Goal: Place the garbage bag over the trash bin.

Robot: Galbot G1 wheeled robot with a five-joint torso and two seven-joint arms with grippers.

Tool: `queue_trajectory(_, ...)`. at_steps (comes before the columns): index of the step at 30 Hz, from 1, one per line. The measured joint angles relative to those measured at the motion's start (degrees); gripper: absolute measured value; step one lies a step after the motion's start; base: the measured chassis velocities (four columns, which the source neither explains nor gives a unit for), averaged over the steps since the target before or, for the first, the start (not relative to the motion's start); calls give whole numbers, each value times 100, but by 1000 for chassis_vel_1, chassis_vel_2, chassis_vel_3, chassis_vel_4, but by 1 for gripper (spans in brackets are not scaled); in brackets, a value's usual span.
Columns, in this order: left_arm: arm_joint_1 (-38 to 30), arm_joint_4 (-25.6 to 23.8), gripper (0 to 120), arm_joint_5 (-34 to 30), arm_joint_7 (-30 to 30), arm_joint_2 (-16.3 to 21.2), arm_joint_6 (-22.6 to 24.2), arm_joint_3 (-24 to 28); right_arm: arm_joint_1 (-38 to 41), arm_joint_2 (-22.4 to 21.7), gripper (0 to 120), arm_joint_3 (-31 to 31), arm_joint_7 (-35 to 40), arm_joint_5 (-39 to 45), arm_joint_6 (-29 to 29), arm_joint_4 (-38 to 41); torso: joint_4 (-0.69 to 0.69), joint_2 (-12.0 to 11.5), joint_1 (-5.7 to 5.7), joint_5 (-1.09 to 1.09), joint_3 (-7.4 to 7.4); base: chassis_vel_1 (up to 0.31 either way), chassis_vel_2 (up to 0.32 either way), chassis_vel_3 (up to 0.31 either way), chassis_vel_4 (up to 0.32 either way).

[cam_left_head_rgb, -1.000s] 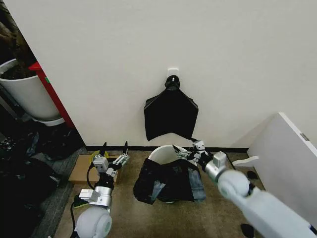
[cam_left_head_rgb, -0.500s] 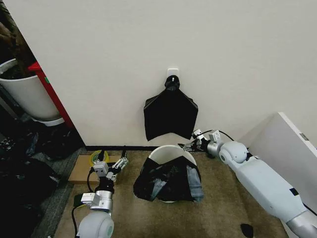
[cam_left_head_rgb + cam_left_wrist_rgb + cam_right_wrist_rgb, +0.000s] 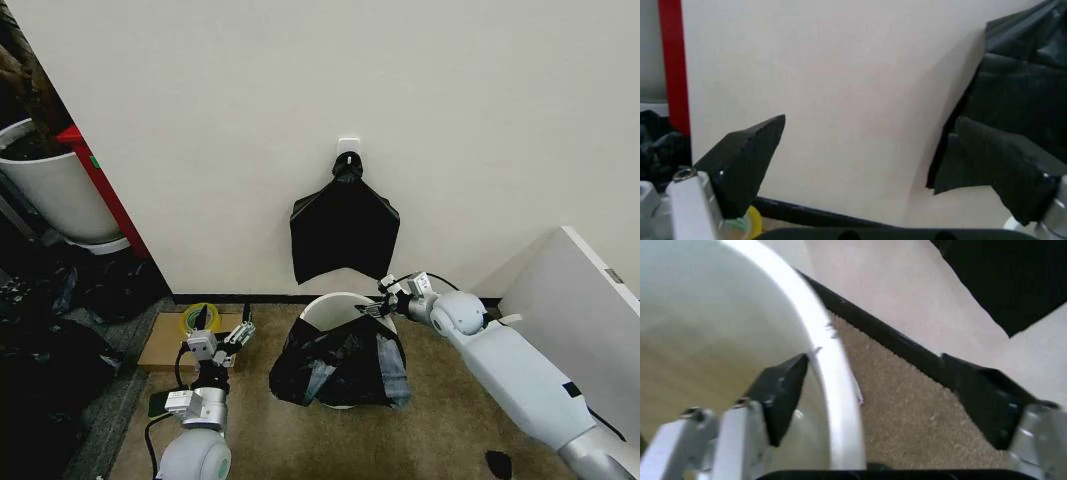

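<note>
Brown carpet (image 3: 440, 400) is running up to a plain white wall (image 3: 300, 100), and nearest the robot the left gripper (image 3: 219, 335) is idling low on the left side of the floor, its dark fingers (image 3: 747, 155) standing wide apart and pointing at the wall. Just beyond it, a flat cardboard box (image 3: 165, 345) with a yellow-green tape roll (image 3: 200, 317) is lying by the baseboard.

At mid-floor the thin, crinkled black garbage bag (image 3: 340, 365) is sagging around the near side of the round white plastic trash bin (image 3: 335, 310), whose far rim is showing bare.

The right gripper (image 3: 378, 304) has swung in over half a second from beside the bin to its far-right rim. Its fingers (image 3: 783, 390) are spread, one inside the wall and one outside, straddling the rolled rim with nothing clamped. That looks like a bid for the rim itself: only bare rim is sitting between them, so the covering is unfinished.

Farther back, a flat smooth black bag (image 3: 345, 230) is hanging from a wall hook.
</note>
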Motion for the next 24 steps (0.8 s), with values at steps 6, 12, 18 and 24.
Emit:
queue_trajectory(6,-64,65,100,55,-278,1,109,44,-145,-37,53,-59,713,448,-134,190,-1,0,0,2,0,0,0,0,0)
queue_trajectory(12,-99,102,100,91,-499,8,185,67,-546,-227,29,-151,2254,1381,-374,813,1,0,0,3,1,0,0,0,0)
queue_trajectory(18,-105,84,100,79,-604,63,206,30,-1313,-423,10,-192,4233,2678,195,1774,0,0,0,3,1,0,0,0,0)
queue_trajectory(24,-136,71,100,76,-659,72,235,63,-2270,-190,0,-5,6552,3937,864,3355,1,-1,0,1,1,0,0,0,0)
